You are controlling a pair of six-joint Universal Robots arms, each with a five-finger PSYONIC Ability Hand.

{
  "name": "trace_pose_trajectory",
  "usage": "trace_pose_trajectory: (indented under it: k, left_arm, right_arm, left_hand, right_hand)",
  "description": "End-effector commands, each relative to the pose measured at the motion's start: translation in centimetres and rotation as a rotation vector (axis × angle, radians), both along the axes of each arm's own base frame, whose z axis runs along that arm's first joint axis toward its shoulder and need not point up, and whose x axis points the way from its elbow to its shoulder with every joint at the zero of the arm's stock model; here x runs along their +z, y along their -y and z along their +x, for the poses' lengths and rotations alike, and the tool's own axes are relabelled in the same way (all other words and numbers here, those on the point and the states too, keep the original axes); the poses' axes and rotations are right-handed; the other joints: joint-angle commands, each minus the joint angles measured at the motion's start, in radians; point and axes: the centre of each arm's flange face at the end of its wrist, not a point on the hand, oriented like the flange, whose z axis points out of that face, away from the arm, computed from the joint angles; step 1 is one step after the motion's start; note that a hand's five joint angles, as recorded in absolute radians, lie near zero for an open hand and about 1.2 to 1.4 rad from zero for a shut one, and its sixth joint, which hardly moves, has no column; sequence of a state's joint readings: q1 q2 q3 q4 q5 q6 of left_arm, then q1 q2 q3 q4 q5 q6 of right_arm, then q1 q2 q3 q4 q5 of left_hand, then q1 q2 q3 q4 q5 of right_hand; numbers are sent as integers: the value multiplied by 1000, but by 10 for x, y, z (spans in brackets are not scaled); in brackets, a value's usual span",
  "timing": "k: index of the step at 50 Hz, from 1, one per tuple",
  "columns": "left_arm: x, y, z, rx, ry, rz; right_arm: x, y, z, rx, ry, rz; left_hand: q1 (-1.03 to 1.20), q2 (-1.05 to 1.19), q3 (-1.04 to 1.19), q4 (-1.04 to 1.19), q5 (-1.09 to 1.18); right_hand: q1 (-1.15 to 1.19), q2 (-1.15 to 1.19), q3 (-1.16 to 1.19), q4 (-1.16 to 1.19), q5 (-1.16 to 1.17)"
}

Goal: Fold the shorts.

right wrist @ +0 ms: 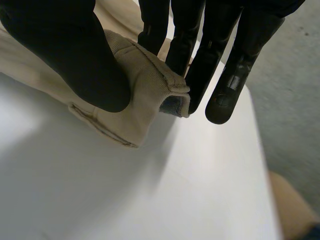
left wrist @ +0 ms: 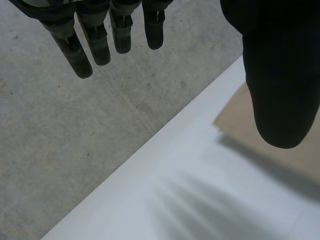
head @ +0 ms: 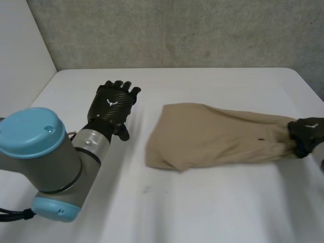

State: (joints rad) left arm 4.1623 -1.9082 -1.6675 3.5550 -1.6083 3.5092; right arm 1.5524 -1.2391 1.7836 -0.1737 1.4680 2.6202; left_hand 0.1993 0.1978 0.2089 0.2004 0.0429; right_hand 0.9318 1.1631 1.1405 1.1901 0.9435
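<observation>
Shorts (head: pixel 217 135): tan, lying lengthwise on the bench's right half, broad end toward the middle, narrow end at the right edge.
Right hand (head: pixel 306 134): we see its thumb and fingers pinching the hemmed narrow end.
Left hand (head: pixel 112 104): hovering beside the broad end, apart from the cloth, fingers straight and holding nothing.
Done: we judge very little; the cloth may be doubled lengthwise, but we cannot tell.
Left: a crosswise fold, end over end, then smoothing.
Bench (head: pixel 202 202): white, smooth, carrying nothing else.
Room: a rough grey wall (head: pixel 177 30) behind the bench.
</observation>
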Motion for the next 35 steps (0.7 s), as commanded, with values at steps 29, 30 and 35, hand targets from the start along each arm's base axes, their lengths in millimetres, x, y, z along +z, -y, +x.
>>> trace_pose_trajectory:
  k: [29,30,35]
  left_arm:
    - [16,-18,17,14,-12,-24]
    - [17,-17,16,12,-13,-32]
    - [27,-4,5,0,-34,-72]
  right_arm:
    - [28,-70,218,830,-102,-82]
    - [35,-70,216,822,-81,-90]
    - [70,-73,206,746,112,-87]
  left_hand:
    - [-25,-23,-34,-26,-43]
    - [-25,-23,-34,-26,-43]
    - [-25,-23,-34,-26,-43]
  right_hand:
    - [-757,-989,-966,-1016,-944]
    - [-757,-989,-966,-1016,-944]
    - [-757,-989,-966,-1016,-944]
